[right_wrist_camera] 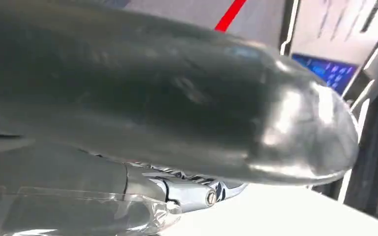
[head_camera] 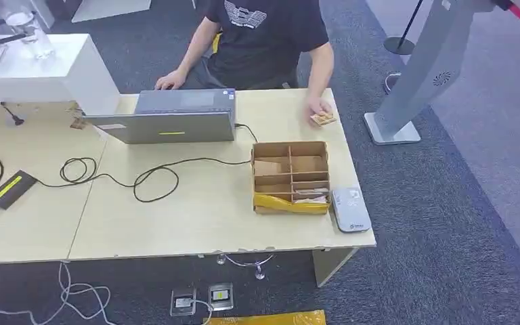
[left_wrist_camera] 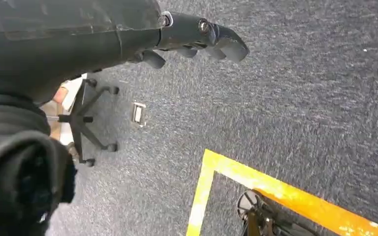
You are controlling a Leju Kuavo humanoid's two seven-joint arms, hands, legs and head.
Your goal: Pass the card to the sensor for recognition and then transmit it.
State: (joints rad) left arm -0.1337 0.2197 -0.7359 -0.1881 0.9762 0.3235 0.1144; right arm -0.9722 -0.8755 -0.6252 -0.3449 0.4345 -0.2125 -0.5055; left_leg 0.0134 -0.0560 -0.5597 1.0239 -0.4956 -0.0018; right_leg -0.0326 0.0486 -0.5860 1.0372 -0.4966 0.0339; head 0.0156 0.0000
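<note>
Pale wood tabletop [head_camera: 196, 217] carries a divided cardboard box [head_camera: 290, 177] near its right end, with a grey sensor pad [head_camera: 349, 209] just beside the box's right wall. The pad bears a small mark too fine to read. A thin tan card [head_camera: 268, 166] seems to lie in one of the box's left compartments, though its outline is hard to make out; a strip of yellow tape runs along the box's near edge. Behind, a grey laptop [head_camera: 176, 116] stands with a small yellow label on its front edge, unreadable. A black cable [head_camera: 145, 177] loops from it across the table toward a power brick [head_camera: 10, 189] with a yellow-green sticker. A person [head_camera: 264, 40] in a black shirt with a pale chest print sits behind the table, head cut off by the frame, one hand holding a small patterned card [head_camera: 323, 119].

The left hand [left_wrist_camera: 197, 42] hangs over grey carpet, its dark fingers lying together, lightly curled, holding nothing, well apart from the card. In the right wrist view the right hand [right_wrist_camera: 192, 191] is mostly hidden behind a blurred dark cover; I cannot tell how its fingers lie.
</note>
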